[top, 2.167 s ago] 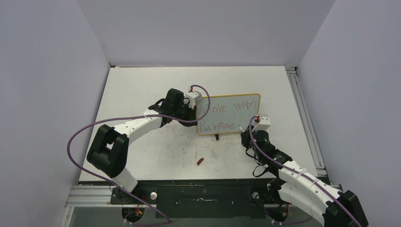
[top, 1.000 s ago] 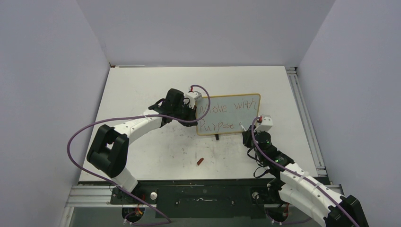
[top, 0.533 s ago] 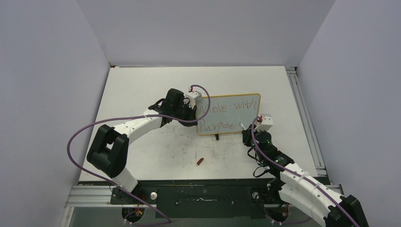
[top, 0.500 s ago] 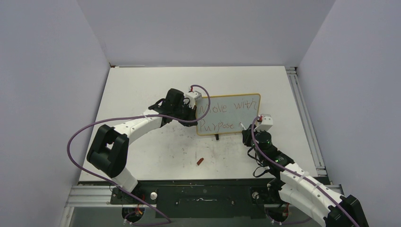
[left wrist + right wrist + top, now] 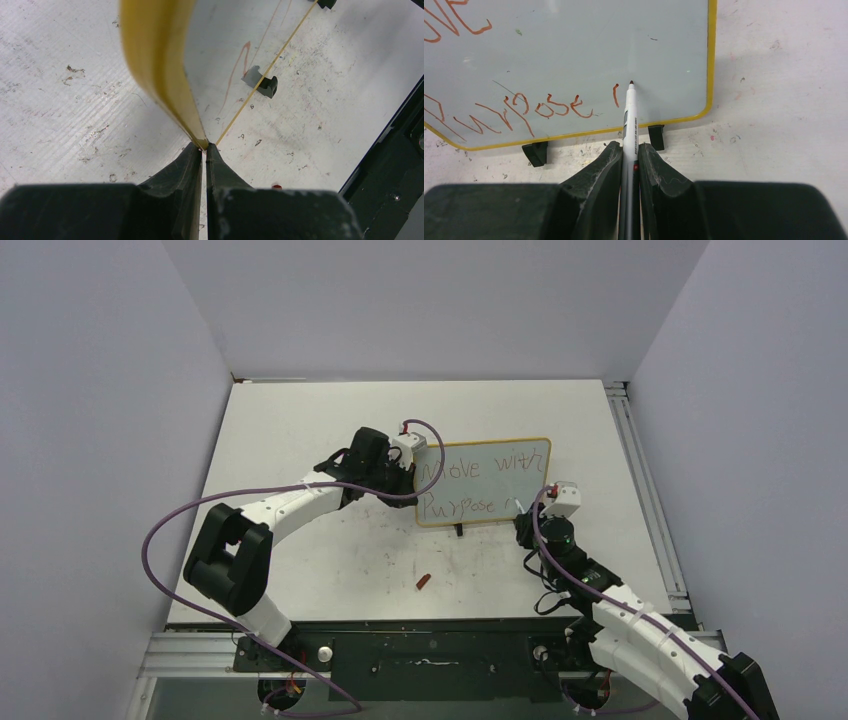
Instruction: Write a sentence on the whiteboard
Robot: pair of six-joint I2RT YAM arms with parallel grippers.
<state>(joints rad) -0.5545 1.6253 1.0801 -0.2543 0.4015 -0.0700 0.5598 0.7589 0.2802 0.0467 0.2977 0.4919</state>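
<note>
Directly ahead of right gripper [image 5: 628,149], whiteboard [image 5: 574,45] (marker [image 5: 630,115] clamped)

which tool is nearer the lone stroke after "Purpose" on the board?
Right. The right tool holds the marker, its tip just right of that stroke. The left tool clamps the whiteboard at its far left edge.

A robotics lab cell: plain partition walls [image 5: 420,300] enclose a scuffed white table [image 5: 300,420] edged with aluminium rails [image 5: 645,490].
</note>
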